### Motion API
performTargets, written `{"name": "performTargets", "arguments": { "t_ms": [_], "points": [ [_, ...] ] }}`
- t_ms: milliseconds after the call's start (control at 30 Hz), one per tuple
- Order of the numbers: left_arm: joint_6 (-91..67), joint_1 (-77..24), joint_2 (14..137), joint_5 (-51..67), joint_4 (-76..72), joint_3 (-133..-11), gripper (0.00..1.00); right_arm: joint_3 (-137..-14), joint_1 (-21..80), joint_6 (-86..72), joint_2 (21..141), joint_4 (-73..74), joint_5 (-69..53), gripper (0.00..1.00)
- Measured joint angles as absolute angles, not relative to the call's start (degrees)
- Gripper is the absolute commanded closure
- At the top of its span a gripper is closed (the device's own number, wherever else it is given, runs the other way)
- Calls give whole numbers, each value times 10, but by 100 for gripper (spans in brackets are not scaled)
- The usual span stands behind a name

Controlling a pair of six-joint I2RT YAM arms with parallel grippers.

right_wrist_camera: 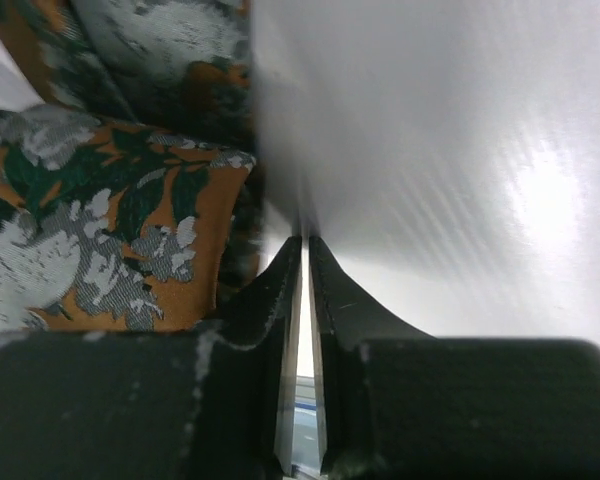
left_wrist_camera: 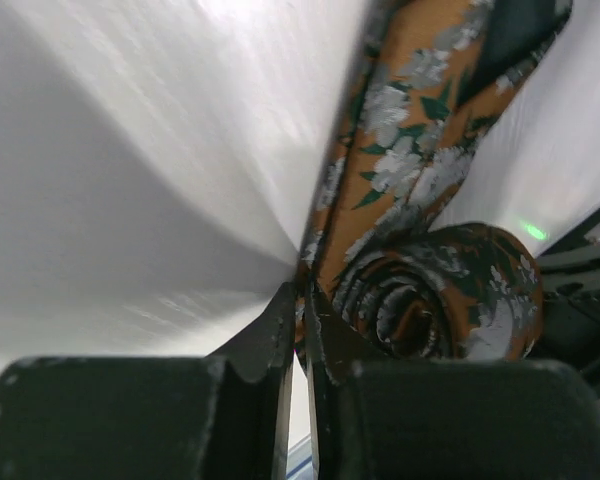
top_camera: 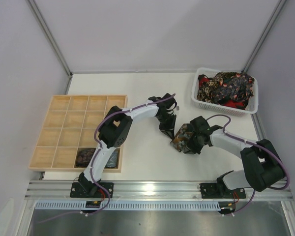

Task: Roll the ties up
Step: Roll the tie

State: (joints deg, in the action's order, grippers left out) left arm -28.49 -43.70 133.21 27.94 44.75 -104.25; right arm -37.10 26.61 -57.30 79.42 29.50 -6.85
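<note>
Gleaming white table [top_camera: 147, 160] — pale walls [top_camera: 152, 34], seemingly.

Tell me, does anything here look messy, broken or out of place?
Nothing broken or spilled. The untidiest spot is the white basket, where ties lie in a tangled heap. The orange floral tie is only part rolled, its tail loose.

White link shells on the left arm [top_camera: 137, 112] and right arm [top_camera: 231, 142], black joint housings, purple cables [top_camera: 107, 119] looped alongside, black bases [top_camera: 91, 189] with red wiring, scuffed matte black jaws.
</note>
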Motion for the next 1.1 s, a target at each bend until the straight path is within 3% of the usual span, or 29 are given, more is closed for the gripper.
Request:
{"name": "performTargets", "arguments": {
  "t_ms": [567,900,967,1100],
  "points": [
    [-264,-440,1333,293,467,-1043,86,-370,283,-635,802,241,-33,91],
    [-252,-411,1332,245,517,-1081,76,-382,239,-522,761,326,-13,85],
    [-250,-405,1327,226,527,-1081,71,-405,227,-477,754,340,-18,82],
    [-250,-395,1283,197,535,-1049,68,-480,202,-383,767,342,-40,79]
  ]
}}
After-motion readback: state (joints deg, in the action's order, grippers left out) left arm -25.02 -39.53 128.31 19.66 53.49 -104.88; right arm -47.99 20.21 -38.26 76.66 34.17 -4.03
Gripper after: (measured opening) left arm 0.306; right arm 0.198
